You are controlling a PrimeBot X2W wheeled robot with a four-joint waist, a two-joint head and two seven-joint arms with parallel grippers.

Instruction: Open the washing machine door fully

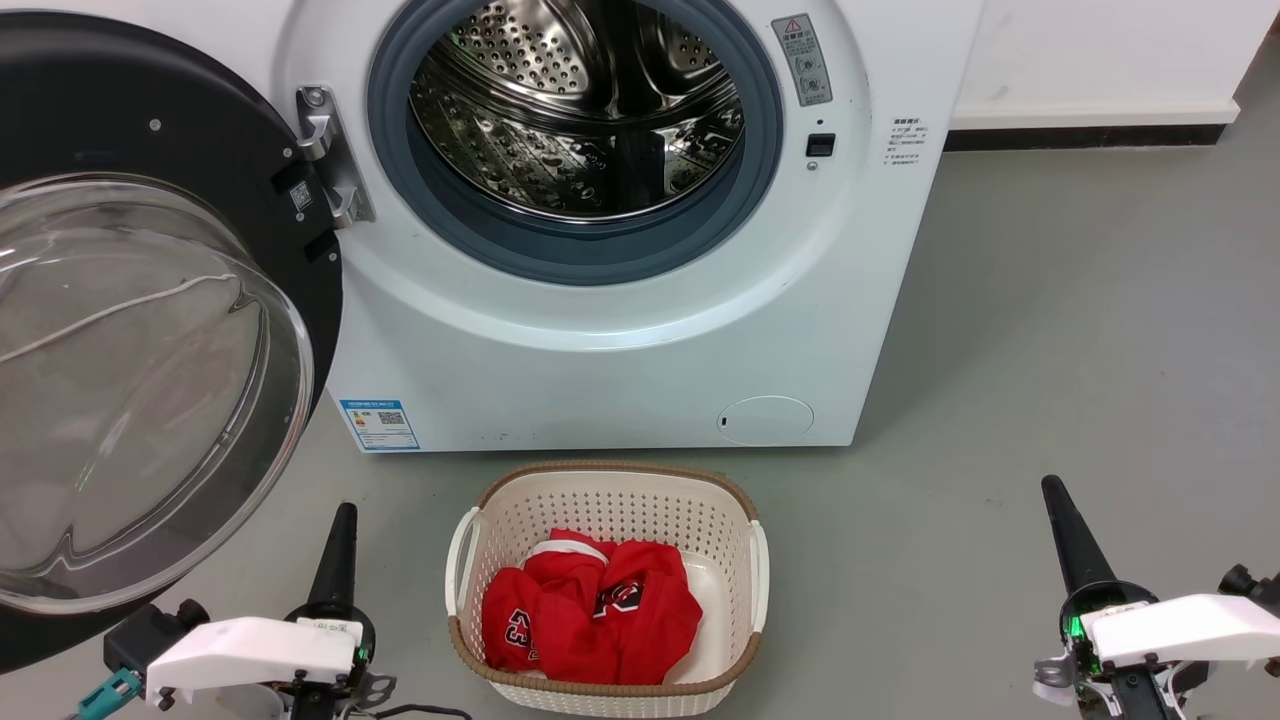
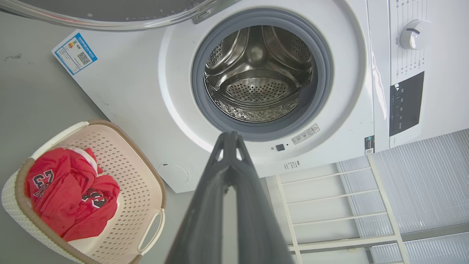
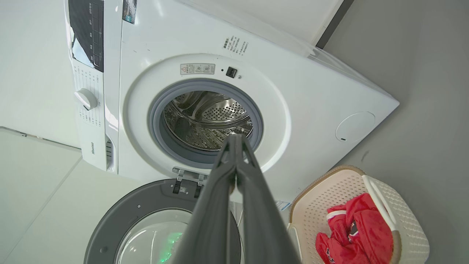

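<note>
**Door position.** The washing machine door (image 1: 140, 380) stands swung out to the robot's left of the washing machine (image 1: 620, 370), hung on the metal hinge (image 1: 330, 155) at the left side of the opening. Its inner face and glass bowl (image 1: 150, 300) are turned towards the head camera. The steel drum (image 1: 580, 110) and the grey rubber seal (image 1: 440, 210) are fully exposed. The door appears at or close to its full swing. Whether the hinge has travel left cannot be told.

**Gripper state.**
- The left gripper (image 1: 345, 515) is low at the left, just below the door's lower edge in the head view. Its fingers are pressed together and hold nothing.
- The right gripper (image 1: 1055, 495) is low at the right, well apart from the door. Its fingers are likewise together and empty.

**Handling notes.**
- The door is probably rigid and fairly heavy because of the thick glass. It turns about the one hinge only.
- The glossy black ring and the bowl will likely be slippery, and the bowl is the fragile part.
- If more swing is needed, press on the black ring at the side farthest from the hinge, where leverage is best. Do not load the glass or the hinge.

**Surroundings.** A laundry basket (image 1: 610, 478) holding a red garment (image 1: 590, 610) sits on the floor (image 1: 1080, 330) before the machine, between the two grippers.
</note>
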